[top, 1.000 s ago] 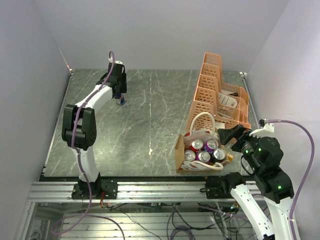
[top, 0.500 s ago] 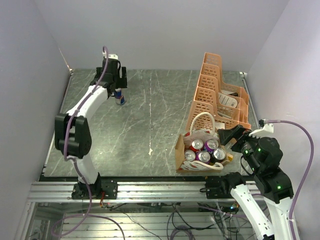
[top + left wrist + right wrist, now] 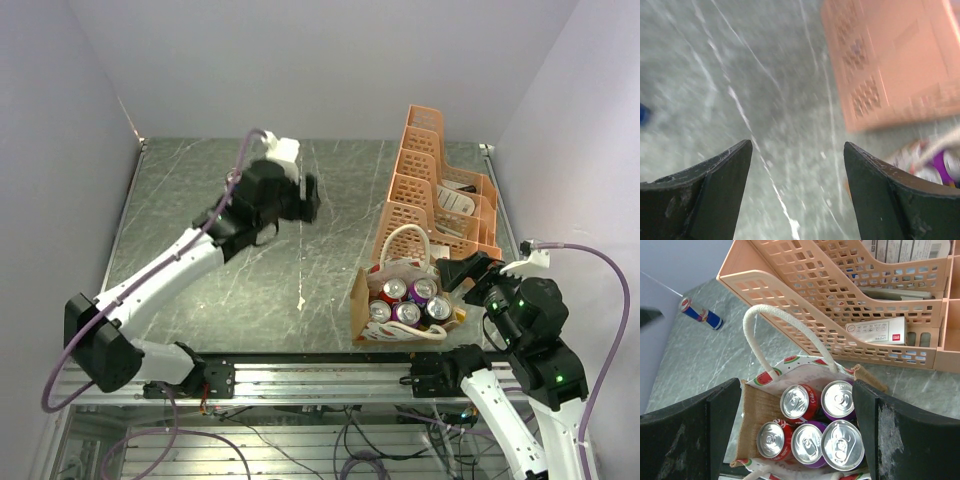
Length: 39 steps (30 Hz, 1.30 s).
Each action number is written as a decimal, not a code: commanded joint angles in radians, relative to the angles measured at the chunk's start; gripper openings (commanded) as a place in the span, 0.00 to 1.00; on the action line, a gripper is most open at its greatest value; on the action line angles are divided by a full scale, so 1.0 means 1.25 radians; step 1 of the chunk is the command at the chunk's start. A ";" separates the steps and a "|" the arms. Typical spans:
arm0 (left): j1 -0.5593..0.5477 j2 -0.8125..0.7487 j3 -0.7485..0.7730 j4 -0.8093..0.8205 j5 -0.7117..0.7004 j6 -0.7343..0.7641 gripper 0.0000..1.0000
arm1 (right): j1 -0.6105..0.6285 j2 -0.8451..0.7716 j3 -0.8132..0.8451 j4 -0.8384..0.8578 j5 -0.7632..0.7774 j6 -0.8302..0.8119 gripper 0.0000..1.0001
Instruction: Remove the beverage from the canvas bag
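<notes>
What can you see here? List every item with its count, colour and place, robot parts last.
canvas bag: one, tan with white handles, on the table beside the rack.
cans: five in the bag; two red, two purple, one unclear.
slim can: one, blue and silver, on the table away from the bag.
rack: one, orange lattice, table's right side, holding packages.
table: one, grey marbled.
left gripper: open, over the table.
right gripper: open, above the bag.

Five cans stand in the canvas bag at the surface's near right. The rack stands just behind it. A lone can sits well apart, far left.
</notes>
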 commanded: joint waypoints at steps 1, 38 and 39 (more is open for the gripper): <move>-0.160 -0.049 -0.146 0.043 0.021 -0.111 0.82 | -0.007 -0.006 -0.004 0.020 -0.010 -0.012 0.93; -0.570 0.380 0.164 -0.064 -0.303 -0.251 0.54 | -0.009 -0.024 -0.003 0.022 0.001 -0.007 0.93; -0.570 0.389 0.172 -0.068 -0.307 -0.251 0.55 | -0.009 -0.025 -0.002 0.022 0.001 -0.007 0.93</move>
